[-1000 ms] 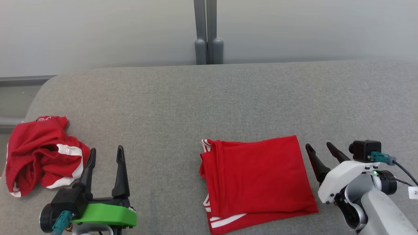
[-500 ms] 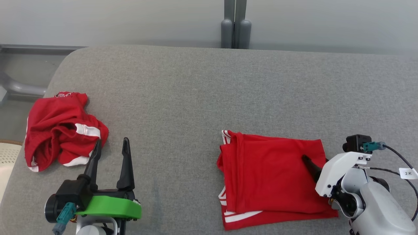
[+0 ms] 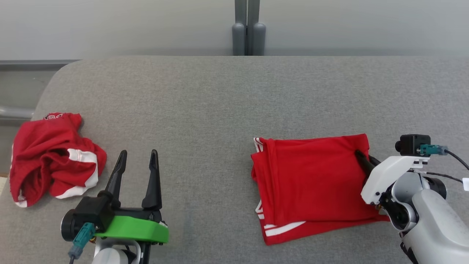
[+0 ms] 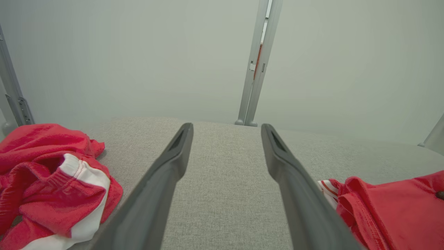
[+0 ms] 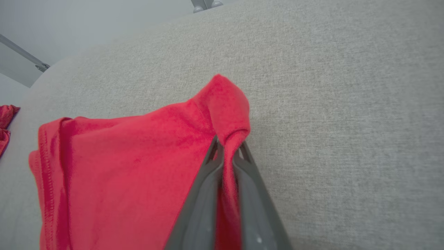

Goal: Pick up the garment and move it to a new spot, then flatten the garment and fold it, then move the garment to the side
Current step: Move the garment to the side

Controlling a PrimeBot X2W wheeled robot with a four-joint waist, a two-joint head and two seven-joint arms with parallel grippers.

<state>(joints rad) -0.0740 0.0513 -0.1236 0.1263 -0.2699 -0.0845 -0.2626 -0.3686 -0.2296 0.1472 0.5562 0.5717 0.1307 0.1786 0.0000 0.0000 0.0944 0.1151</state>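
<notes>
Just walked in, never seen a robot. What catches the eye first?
A folded red garment lies right of centre on the grey surface, its far right corner pinched by the right gripper. A crumpled red garment sits at the far left, beside the open left gripper.

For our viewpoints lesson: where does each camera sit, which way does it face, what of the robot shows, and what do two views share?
Head view: on the head, facing forward and down at the grey surface; left claw open, right claw shut on the folded red garment.
Left wrist view: left wrist, facing along its fingers toward the wall.
Right wrist view: right wrist, facing along its fingers at the pinched corner.
Head and left wrist views share the crumpled red garment.
</notes>
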